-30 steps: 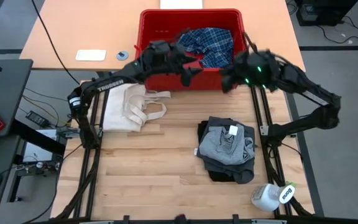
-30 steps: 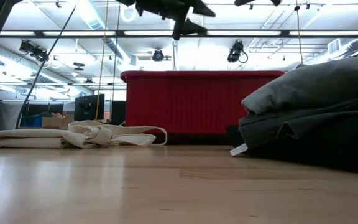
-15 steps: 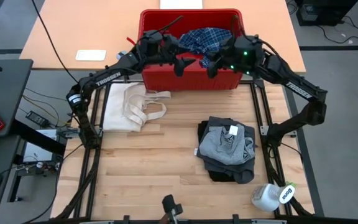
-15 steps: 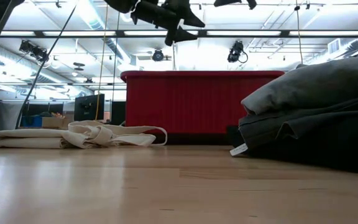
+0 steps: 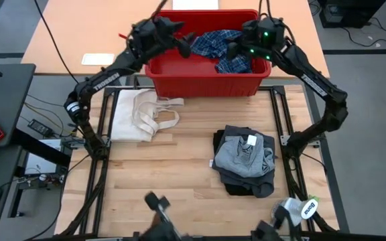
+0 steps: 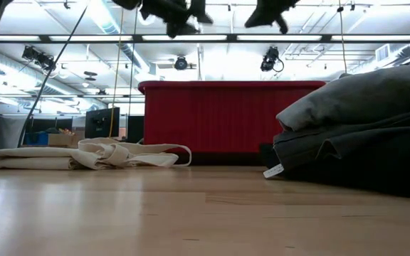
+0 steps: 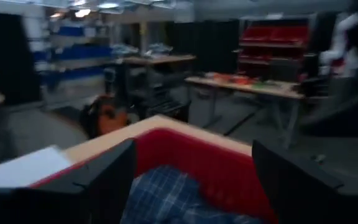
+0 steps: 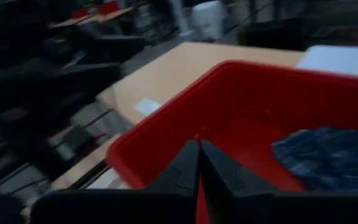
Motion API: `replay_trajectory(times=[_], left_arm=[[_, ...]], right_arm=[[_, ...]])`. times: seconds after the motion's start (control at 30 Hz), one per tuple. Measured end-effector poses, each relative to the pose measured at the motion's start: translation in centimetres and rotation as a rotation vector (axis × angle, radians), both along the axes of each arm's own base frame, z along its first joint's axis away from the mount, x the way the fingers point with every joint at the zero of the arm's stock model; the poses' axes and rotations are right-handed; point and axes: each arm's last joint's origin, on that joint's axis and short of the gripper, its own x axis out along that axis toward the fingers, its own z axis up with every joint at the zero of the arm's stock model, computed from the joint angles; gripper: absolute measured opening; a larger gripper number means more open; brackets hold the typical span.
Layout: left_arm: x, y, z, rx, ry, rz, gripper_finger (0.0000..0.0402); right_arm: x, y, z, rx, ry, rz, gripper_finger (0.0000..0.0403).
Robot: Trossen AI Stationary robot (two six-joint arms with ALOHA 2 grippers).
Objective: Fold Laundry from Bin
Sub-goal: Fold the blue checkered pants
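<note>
While both arms hung over the bright red rectangular plastic bin (image 5: 203, 77) at the table's far edge, the left gripper (image 5: 185, 45) sat above its left half, fingers (image 7: 104, 180) spread wide, holding nothing. Blue-and-white plaid shirt (image 5: 223, 47) lay inside the bin, between the grippers. Right gripper (image 5: 232, 49) hovered over the shirt's right part, fingers (image 8: 185, 171) pressed together, empty. Folded grey garments (image 5: 246, 161) sat stacked on the table, right of centre.

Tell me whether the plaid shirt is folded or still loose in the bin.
Loose. The plaid shirt lies crumpled in the red bin, bunched toward one side with bare bin floor beside it; no claw holds it.
</note>
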Motion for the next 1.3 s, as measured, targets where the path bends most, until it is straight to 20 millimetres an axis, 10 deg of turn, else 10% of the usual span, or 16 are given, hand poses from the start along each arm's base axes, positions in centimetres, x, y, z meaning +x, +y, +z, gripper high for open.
replay_trajectory(times=[0.4, 1.3], left_arm=[[-2.3, 6.8, -5.7, -0.372, 0.045, 0.099, 0.0322], [-0.7, 5.6, -6.1, -0.364, 0.07, 0.051, 0.0322]], right_arm=[[2.2, -4.7, -3.8, 0.116, -0.002, 0.003, 0.0025], [1.1, -6.2, -3.5, 0.115, -0.058, -0.011, 0.0024]])
